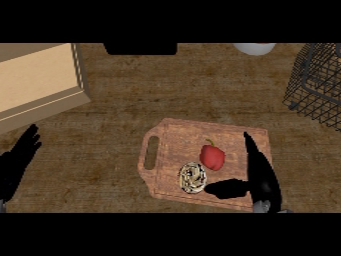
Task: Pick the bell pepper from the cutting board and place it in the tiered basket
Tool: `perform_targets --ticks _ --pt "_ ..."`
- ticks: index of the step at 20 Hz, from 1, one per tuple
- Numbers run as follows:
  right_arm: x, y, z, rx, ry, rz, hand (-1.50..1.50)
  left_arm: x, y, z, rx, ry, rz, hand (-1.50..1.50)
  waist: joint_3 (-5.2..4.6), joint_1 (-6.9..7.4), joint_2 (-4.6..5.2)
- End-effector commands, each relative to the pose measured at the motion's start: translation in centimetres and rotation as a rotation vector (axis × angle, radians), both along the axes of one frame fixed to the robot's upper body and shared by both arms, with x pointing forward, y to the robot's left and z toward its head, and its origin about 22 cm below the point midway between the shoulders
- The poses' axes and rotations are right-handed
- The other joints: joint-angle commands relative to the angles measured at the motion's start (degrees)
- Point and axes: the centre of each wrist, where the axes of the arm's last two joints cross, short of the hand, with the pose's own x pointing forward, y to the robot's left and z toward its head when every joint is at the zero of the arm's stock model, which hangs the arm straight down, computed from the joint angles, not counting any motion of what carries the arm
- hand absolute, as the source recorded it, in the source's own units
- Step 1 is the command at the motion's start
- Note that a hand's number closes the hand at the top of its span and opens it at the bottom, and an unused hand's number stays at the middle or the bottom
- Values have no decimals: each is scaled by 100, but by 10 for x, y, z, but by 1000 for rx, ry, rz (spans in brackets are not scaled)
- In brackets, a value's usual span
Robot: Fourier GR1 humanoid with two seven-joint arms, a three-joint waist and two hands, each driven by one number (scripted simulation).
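A red bell pepper [212, 156] with a small green stem lies on the wooden cutting board [174, 145] in the middle of the counter. My right hand [260, 170] hovers over the board's right side, just right of the pepper, with straight fingers pointing away from me and the thumb out towards the pepper; it holds nothing. The black wire tiered basket [326, 87] stands at the far right. At the lower left edge my left hand [9, 162] rests open, fingers up.
A round striped item [193, 177] lies on the board just below the pepper. A tan box-like block [27, 82] fills the upper left. A dark object [140, 48] and a pale bowl [254, 48] sit at the far edge.
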Motion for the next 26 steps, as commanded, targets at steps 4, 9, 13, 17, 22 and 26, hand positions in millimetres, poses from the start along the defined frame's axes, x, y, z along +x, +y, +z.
perform_targets --ticks 4,9,13,17,22,26 --pt "20 18 -7 24 24 -11 -150 -2 -7 8 7 -10 -7 0 1 9 -1" --pt "29 21 -26 16 42 -1 -150 -2 0 -1 22 -4 -9 0 0 5 1" --pt "29 21 -43 28 35 25 -150 -9 -16 15 3 -32 6 0 3 28 -3" --pt "24 30 -41 52 52 85 150 -10 -13 -7 0 4 -5 0 1 11 0" --pt "36 8 -52 -9 -124 88 150 -13 17 2 4 5 2 0 1 14 3" --pt "38 25 -17 -17 -183 26 150 0 -19 3 4 10 -6 0 0 -4 -4"
